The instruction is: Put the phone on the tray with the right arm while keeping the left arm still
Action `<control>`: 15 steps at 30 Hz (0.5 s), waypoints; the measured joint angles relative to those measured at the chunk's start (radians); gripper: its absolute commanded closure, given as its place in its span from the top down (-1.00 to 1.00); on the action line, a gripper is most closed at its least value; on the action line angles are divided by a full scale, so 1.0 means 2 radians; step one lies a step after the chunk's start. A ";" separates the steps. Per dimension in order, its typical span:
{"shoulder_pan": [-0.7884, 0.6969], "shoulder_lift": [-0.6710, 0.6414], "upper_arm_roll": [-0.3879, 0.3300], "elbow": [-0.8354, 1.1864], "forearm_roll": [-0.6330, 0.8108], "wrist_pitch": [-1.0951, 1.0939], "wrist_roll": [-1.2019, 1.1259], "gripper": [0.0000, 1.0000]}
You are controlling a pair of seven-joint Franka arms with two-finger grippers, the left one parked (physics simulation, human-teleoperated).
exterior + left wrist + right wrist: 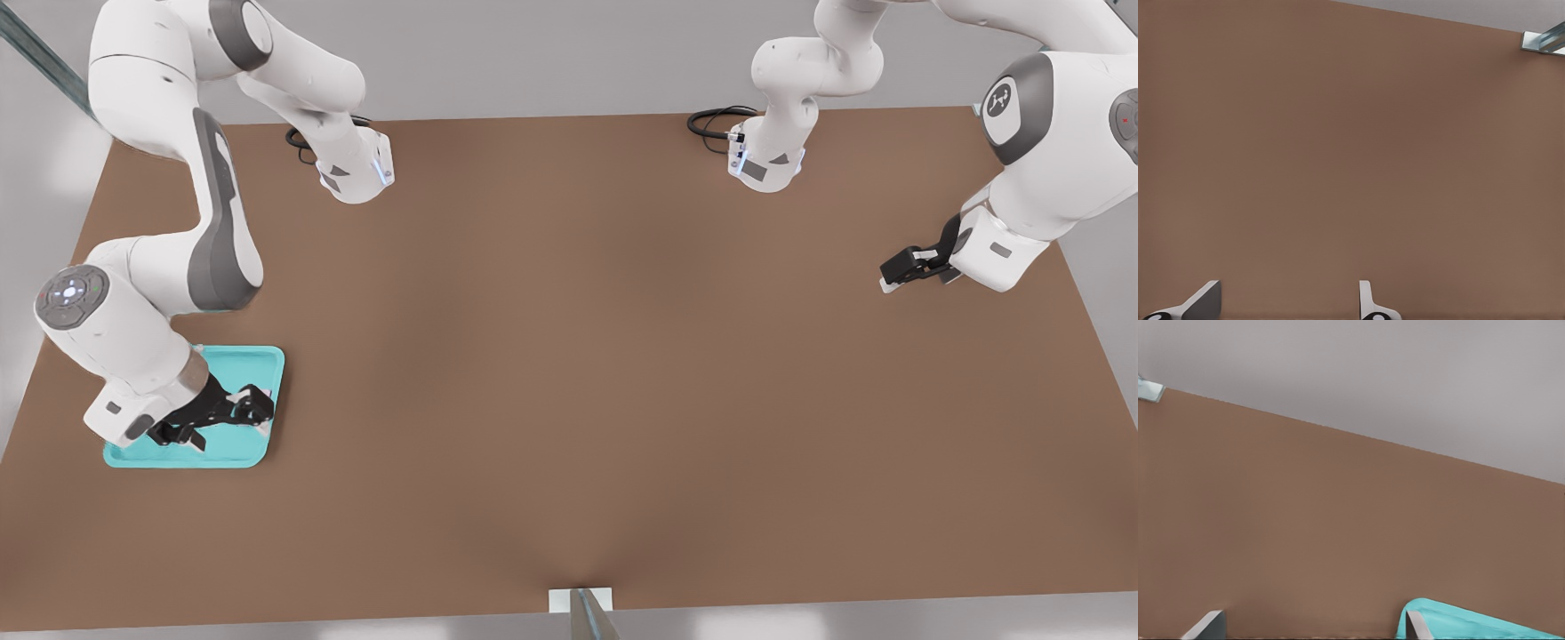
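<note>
The tray lies on the table at the front view's left, the gripper low over it, fingers spread and gripping nothing. A pale sliver by a fingertip may be the phone; mostly hidden, I cannot tell

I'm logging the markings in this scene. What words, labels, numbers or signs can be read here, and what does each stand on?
No readable words or numbers anywhere.
White logo, a symbol rather than letters, on the left arm's grey joint cap.
White dots, no text, on the right arm's wrist disc.
The gripper, low over the tray, and the table bear no markings.
</note>
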 measured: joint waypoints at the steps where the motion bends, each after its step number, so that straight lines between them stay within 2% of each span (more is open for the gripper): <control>1: 0.042 -0.040 -0.046 -0.027 0.007 -0.021 0.004 1.00; 2: 0.092 -0.063 -0.095 -0.038 0.016 -0.044 0.008 1.00; 3: 0.126 -0.071 -0.128 -0.021 0.023 -0.070 0.013 1.00; 7: 0.151 -0.076 -0.179 0.037 0.045 -0.167 0.024 1.00; 15: 0.147 -0.094 -0.190 0.032 0.062 -0.246 0.035 1.00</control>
